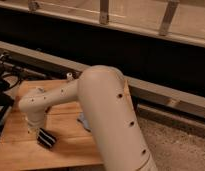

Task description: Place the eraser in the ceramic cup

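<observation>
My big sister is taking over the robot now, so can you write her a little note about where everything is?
Tool: low over the front left of the wooden table, at the end of the white arm.
Eraser: not clearly seen; it may be at the tool, can't confirm.
Cup: not identifiable. A small white thing stands at the table's far edge, and a pale object peeks out beside the arm.
Done: nothing confirmed.
Left: find the cup, put the eraser in.

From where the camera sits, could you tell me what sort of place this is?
Probably an indoor lab or workshop: a wooden tabletop beside a speckled floor, with a railing behind. The gripper hangs low over the tabletop.
</observation>
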`<state>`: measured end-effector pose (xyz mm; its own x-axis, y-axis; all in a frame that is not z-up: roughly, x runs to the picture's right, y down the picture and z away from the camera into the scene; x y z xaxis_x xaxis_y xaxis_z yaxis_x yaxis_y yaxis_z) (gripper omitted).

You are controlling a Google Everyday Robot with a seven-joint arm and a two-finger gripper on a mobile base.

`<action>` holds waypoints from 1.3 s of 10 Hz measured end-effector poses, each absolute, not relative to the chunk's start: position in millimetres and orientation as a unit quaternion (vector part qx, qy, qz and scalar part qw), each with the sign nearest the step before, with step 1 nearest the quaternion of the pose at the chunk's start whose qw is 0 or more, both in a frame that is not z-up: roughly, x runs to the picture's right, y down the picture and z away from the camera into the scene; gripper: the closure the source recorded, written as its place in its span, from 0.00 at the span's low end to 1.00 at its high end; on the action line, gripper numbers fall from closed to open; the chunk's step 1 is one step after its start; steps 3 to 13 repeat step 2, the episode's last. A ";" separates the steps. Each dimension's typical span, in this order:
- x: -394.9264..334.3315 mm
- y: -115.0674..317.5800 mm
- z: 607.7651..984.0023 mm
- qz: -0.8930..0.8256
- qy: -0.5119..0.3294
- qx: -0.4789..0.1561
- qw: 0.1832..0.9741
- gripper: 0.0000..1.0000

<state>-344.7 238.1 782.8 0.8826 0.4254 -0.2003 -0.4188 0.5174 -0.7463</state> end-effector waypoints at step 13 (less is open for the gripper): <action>-345.8 236.6 782.2 0.243 -0.006 -0.427 0.871 0.97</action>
